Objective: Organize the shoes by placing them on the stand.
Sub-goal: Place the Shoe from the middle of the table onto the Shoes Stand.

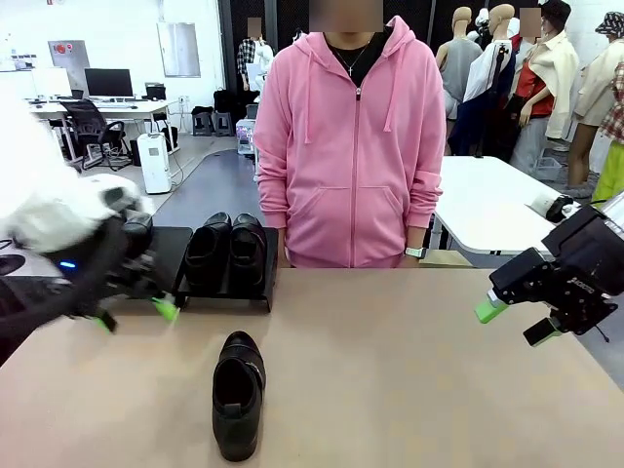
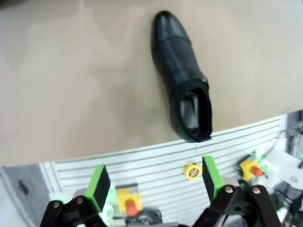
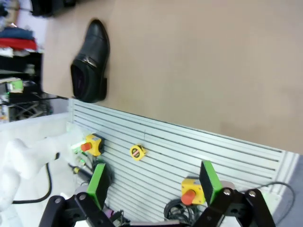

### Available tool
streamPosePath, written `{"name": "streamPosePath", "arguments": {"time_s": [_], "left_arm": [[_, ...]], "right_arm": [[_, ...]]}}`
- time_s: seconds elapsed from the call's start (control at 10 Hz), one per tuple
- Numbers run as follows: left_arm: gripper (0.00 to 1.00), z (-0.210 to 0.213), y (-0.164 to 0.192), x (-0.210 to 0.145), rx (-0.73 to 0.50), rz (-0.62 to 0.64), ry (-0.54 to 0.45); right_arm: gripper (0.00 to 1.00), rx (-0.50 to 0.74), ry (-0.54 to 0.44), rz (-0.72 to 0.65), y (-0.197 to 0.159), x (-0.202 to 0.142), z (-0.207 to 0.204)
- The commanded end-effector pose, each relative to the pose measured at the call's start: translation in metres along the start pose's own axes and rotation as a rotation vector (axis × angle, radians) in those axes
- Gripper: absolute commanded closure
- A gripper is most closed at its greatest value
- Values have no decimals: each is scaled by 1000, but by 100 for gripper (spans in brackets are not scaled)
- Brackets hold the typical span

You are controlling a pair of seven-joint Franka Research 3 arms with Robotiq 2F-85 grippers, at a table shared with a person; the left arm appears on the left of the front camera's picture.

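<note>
1. Left gripper (image 1: 135, 314), black with green pads, hangs wide open and empty just in front of the low matte black stand (image 1: 168, 250).
2. Right gripper (image 1: 517, 322) is open too, nothing in it, at the table's right edge.
3. One glossy black leather shoe (image 1: 238, 392) lies loose on the tan tabletop (image 1: 409, 370); three more (image 1: 227, 249) sit on the stand.

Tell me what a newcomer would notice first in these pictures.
A lone black shoe lies on the tan table near the robot's edge, toe pointing toward the person in a pink hoodie at the far side. Three more shoes sit on the black stand at far left. Both the left gripper and right gripper hang open, empty.
</note>
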State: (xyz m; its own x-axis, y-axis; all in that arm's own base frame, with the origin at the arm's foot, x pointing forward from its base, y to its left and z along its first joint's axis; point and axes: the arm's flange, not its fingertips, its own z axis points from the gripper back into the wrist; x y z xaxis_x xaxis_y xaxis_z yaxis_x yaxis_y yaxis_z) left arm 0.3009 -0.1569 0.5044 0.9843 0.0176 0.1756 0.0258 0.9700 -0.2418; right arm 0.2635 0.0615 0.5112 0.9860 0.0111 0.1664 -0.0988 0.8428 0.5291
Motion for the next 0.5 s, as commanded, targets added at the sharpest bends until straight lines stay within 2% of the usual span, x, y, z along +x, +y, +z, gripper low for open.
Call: {"name": "streamPosePath", "arguments": {"time_s": [0.0,0.2,0.4], "left_arm": [[0,-21,-34,17,77,9,83],[0,-47,-56,11,78,3,118],[0,-69,-60,12,113,-11,167]], "right_arm": [[0,27,-11,25,-1,5,1],[0,27,-11,25,-1,5,1],[0,27,-11,25,-1,5,1]]}}
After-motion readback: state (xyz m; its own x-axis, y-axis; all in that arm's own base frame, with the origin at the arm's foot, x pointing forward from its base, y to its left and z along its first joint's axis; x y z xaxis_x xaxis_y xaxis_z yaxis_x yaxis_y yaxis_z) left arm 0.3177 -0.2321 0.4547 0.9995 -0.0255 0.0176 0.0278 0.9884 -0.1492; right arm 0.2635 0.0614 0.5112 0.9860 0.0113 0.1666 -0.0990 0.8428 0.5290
